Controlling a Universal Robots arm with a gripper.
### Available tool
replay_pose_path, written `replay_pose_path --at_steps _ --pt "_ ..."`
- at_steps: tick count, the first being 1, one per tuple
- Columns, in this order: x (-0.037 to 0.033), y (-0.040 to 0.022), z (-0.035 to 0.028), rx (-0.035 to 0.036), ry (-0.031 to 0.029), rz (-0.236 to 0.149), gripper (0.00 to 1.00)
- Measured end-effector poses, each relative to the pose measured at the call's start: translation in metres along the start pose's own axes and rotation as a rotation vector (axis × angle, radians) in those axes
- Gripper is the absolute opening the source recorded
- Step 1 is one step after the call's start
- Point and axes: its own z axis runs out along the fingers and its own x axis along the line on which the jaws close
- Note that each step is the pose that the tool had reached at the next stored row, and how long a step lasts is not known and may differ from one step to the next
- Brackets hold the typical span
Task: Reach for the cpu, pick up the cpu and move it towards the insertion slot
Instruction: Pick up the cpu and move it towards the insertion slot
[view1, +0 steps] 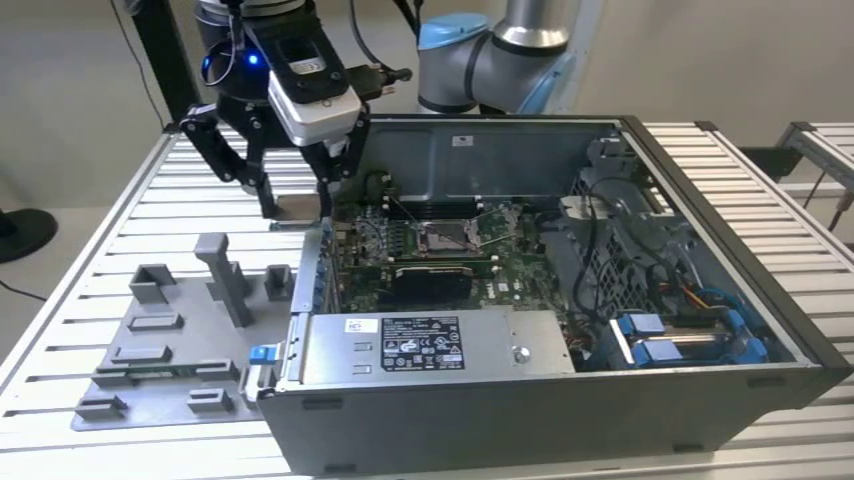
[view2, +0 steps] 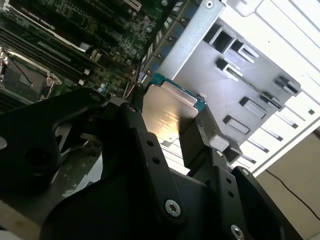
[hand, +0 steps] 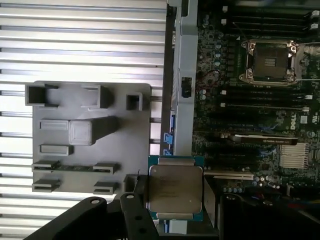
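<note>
My gripper (view1: 296, 200) is shut on the cpu (view1: 298, 209), a thin square chip with a silvery top. I hold it by two opposite edges, above the slatted table and just outside the case wall on the exterior view's left. In both wrist views the cpu (hand: 175, 187) (view2: 167, 112) sits flat between the black fingers (hand: 134, 205) (view2: 200, 132) of the gripper (hand: 175, 202) (view2: 167, 127). The insertion slot (view1: 445, 237) (hand: 270, 61) (view2: 22, 75) is a metal-framed socket with a dark centre on the green board inside the case, some way from the chip.
The open computer case (view1: 534, 400) fills the exterior view's right, with its power supply at the front and cables and blue clips on the right. A grey fixture plate (view1: 174, 340) (hand: 90, 135) with raised blocks lies on the slatted table (view1: 80, 280).
</note>
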Motion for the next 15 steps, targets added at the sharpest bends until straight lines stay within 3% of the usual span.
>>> replay_pose_path --at_steps 15 --pt "-0.0316 -0.0007 -0.0001 0.0000 0.0000 0.000 0.00"
